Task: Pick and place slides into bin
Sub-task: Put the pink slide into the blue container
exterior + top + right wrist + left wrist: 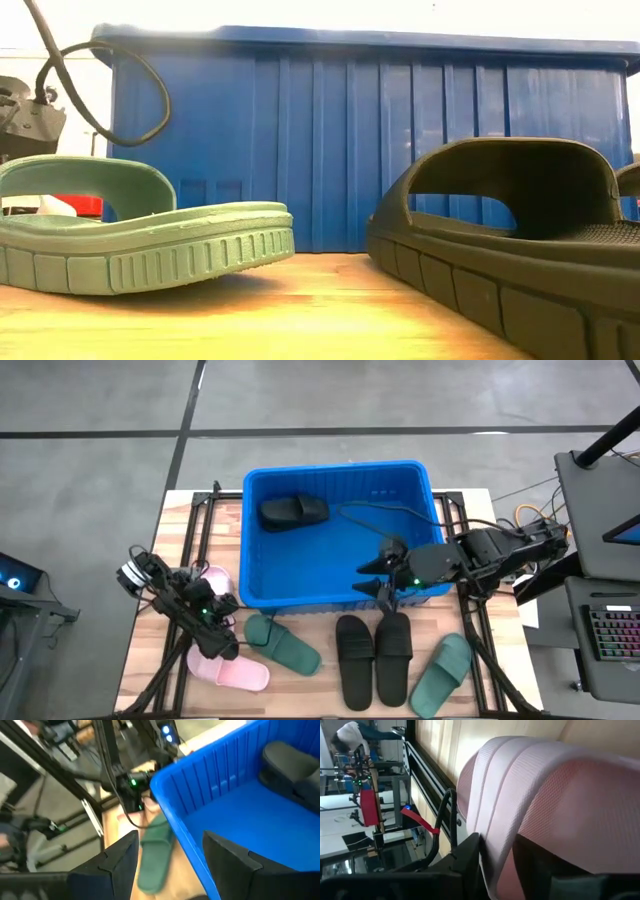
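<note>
My left gripper [219, 643] is down at the table's near left, shut on a pale pink slide [232, 672]; its strap fills the left wrist view [530, 795]. A second pink slide [214, 578] lies nearer than the gripper, toward the table's near edge. A black slide [293, 512] lies on the bin's floor at the far left. My right gripper [384, 577] hovers open and empty over the bin's near wall [172, 865]. Two green slides [284, 644] [441, 674] and two black slides [353, 660] [393, 656] lie soles down on the table before the bin. My left gripper has the pink slide's strap edge [492, 865] between its two fingers. One finger [468, 855] is outside the strap and the other [540, 865] is under it. The fingers slant down from the table's far left. Whether the slide is clear of the table, I cannot tell.
The bin's near wall rises behind the slides in the low view [370, 150]. A green slide [140, 235] and a black slide [520, 250] lie close to that camera. A black cable [375, 512] hangs into the bin. Bare wood shows at the table's near edge [300, 700].
</note>
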Robot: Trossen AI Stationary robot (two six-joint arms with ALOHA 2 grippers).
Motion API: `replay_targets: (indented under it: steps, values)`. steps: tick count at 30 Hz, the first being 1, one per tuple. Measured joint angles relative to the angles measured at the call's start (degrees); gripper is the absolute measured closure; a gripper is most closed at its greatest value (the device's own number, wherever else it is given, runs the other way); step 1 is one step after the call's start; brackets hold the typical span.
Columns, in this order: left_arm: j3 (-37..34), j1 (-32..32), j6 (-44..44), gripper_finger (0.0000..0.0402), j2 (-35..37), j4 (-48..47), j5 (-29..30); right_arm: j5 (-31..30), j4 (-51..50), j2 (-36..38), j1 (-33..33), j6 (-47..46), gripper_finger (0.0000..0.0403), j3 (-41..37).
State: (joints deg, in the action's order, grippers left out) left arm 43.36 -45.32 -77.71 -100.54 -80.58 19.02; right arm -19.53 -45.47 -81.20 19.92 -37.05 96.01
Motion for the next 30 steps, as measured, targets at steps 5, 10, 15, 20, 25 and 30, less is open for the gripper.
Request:
replay_targets:
  steps: [5, 10, 15, 20, 25, 30]
  values:
    - [-1.4, 0.0, 0.1, 0.0376, 0.4, 2.5, 0.6, -0.1, 3.5, 1.1, -0.6, 0.0, 0.0193, 0.0]
    - [-1.6, 0.0, 0.2, 0.0395, 1.0, 3.1, 1.2, -0.1, 4.6, 1.4, -0.6, 0.0, 0.0193, 0.0]
    - [-1.8, 0.0, 0.4, 0.04, 5.3, 3.3, 1.2, -0.1, 4.0, 1.6, -0.7, 3.3, 0.0193, 0.0]
    - [-1.1, 0.0, 2.1, 0.0401, 13.1, 0.1, 0.8, -0.1, 4.1, 2.2, -0.8, 4.8, 0.0193, 0.0]
    - [-1.0, 0.0, 2.9, 0.0401, 21.8, -0.9, 1.0, -0.1, 4.0, 2.8, -0.8, 5.6, 0.0193, 0.0]
    - [-1.0, 0.0, 3.1, 0.0401, 28.3, -1.1, 1.9, 0.0, 4.0, 3.1, -0.8, 5.6, 0.0193, 0.0]
